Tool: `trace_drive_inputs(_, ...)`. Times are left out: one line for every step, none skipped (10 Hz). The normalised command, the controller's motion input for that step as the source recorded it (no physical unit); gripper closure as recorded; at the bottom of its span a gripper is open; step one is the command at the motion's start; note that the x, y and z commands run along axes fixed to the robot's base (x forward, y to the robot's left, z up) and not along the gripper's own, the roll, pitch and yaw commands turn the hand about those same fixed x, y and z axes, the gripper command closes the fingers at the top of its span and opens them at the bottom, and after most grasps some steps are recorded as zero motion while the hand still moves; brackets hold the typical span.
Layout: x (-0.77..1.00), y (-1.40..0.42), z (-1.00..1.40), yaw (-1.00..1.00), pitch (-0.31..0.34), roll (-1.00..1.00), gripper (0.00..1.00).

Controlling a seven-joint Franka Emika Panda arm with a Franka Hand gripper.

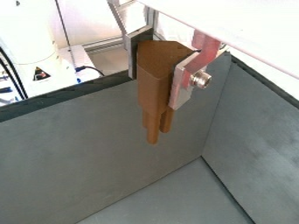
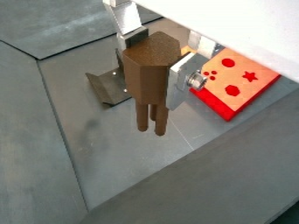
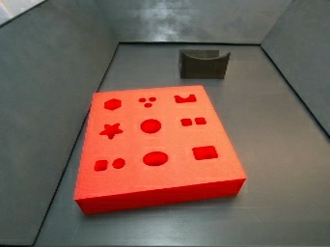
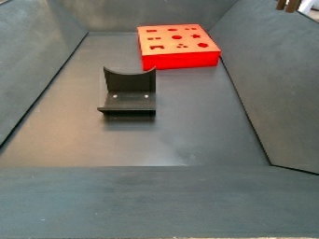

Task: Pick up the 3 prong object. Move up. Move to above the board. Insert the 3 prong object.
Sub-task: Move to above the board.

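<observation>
My gripper [image 1: 158, 74] is shut on the 3 prong object [image 1: 156, 87], a brown wooden piece with a faceted head and prongs pointing down. Both show in both wrist views, the gripper [image 2: 152, 74] with a silver finger [image 2: 181, 80] pressed on each side of the piece [image 2: 146, 83]. It hangs well above the grey floor, off to the side of the fixture [image 2: 108, 85] and the red board [image 2: 233, 83], not over the board. The board lies flat with its cut-outs up in both side views [image 3: 154, 135] [image 4: 178, 45]. The gripper is outside one side view.
The dark fixture stands on the floor away from the board in both side views [image 3: 204, 64] [image 4: 127, 93]. Sloping grey bin walls [image 1: 93, 149] enclose the floor on all sides.
</observation>
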Motion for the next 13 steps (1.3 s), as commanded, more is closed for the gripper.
trace_drive_inputs(0.56,-1.0,0.05,-1.0,0.104,-0.13,1.0)
trace_drive_inputs(0.57,-1.0,0.05,-1.0,0.124,-0.12,1.0)
trace_drive_inputs(0.59,-1.0,0.05,-0.87,0.174,-0.12,1.0)
trace_drive_inputs(0.6,-1.0,0.05,-0.6,0.17,-0.14,1.0)
trace_drive_inputs(0.6,-1.0,0.05,-0.44,0.156,-0.13,1.0)
trace_drive_inputs(0.6,-1.0,0.06,-0.21,0.135,-0.06,1.0)
trace_drive_inputs(0.61,-1.0,0.06,-0.07,0.128,-0.04,1.0)
trace_drive_inputs(0.62,-1.0,0.06,0.0,0.122,-0.02,1.0)
trace_drive_inputs(0.62,-1.0,0.06,0.0,0.12,-0.02,1.0)
trace_drive_inputs(0.64,-1.0,0.06,0.0,0.128,0.0,1.0)
trace_drive_inputs(0.66,-1.0,0.06,0.01,0.137,0.01,1.0)
trace_drive_inputs(0.68,-1.0,0.07,0.01,0.14,0.02,1.0)
trace_drive_inputs(0.7,-1.0,0.08,0.01,0.138,0.03,1.0)
